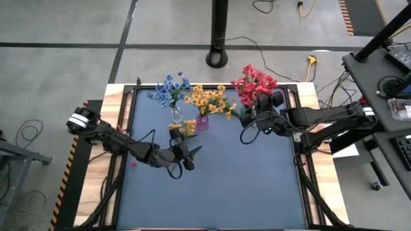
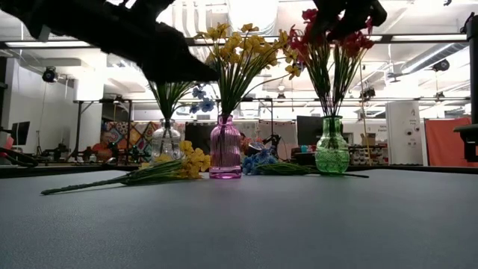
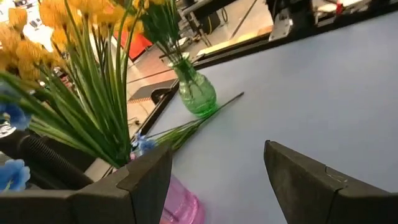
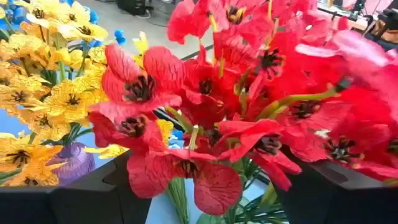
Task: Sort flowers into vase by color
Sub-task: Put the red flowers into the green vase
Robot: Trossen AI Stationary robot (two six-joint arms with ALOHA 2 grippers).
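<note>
Vases: I count 3, clear [image 2: 166,140], pink [image 2: 225,146], green [image 2: 332,146]. High and low views show 1 loose yellow sprig [image 2: 149,172] lying flat. Left gripper [image 1: 185,154] spread, empty; right gripper [image 4: 205,186] spread around red flowers [image 4: 261,93].

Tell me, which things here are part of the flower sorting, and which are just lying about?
Part of the job:
red flowers in green vase
yellow flowers in pink vase
blue flowers in clear vase
loose yellow sprig
loose blue sprig

Just there:
black pole base
floor cables
</note>
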